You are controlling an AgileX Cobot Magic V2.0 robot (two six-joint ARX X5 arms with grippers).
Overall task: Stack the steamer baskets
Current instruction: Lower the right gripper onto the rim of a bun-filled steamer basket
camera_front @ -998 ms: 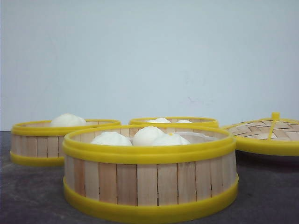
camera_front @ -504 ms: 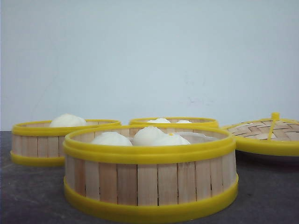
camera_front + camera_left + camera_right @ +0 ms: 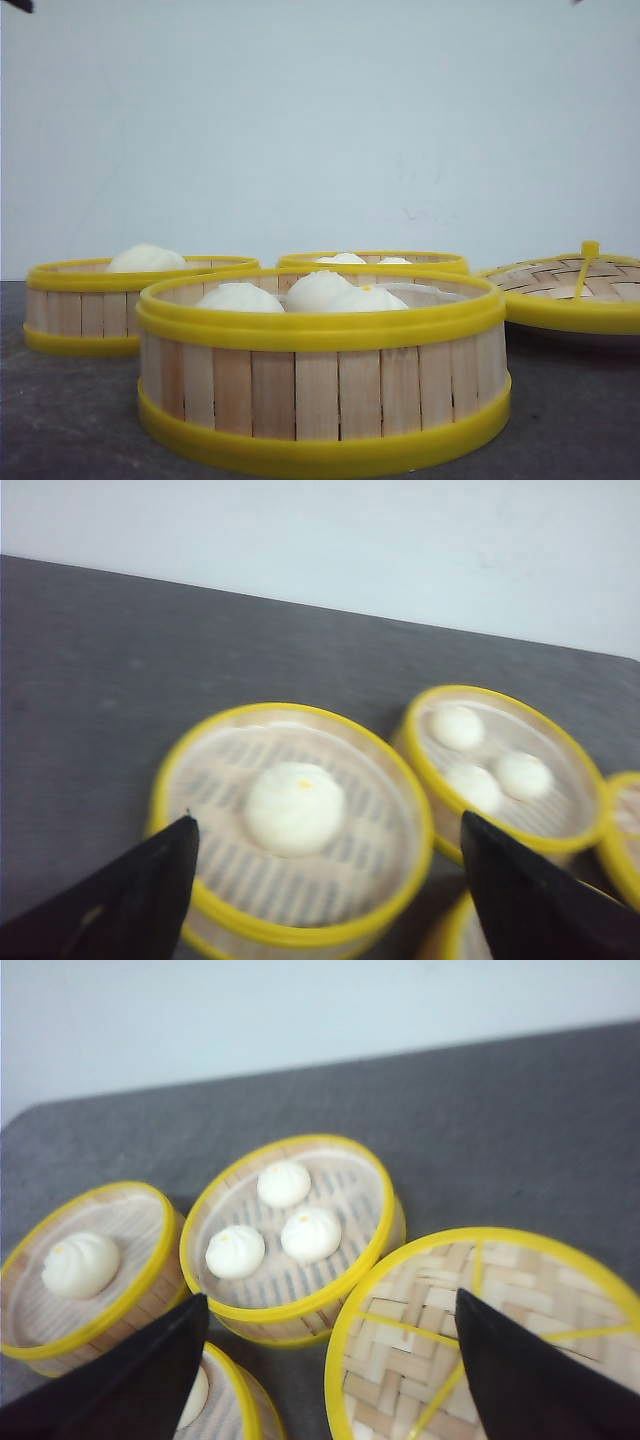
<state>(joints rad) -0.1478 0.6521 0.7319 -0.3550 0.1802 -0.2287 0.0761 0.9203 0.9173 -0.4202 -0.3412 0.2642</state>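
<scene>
While both our grippers, left gripper and right gripper, hang spread above the baskets and lid, three slatted, yellow-rimmed steamer baskets sit unstacked.

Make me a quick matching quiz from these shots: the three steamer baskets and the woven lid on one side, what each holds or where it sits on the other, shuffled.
Things:
1. left basket
2. rear basket
3. front basket
4. woven lid

Descriptions:
A. nearest the front camera
B. far right, no buns
C. holds a single bun
D. three buns, behind the nearest one

Pairs: 1-C, 2-D, 3-A, 4-B
</scene>
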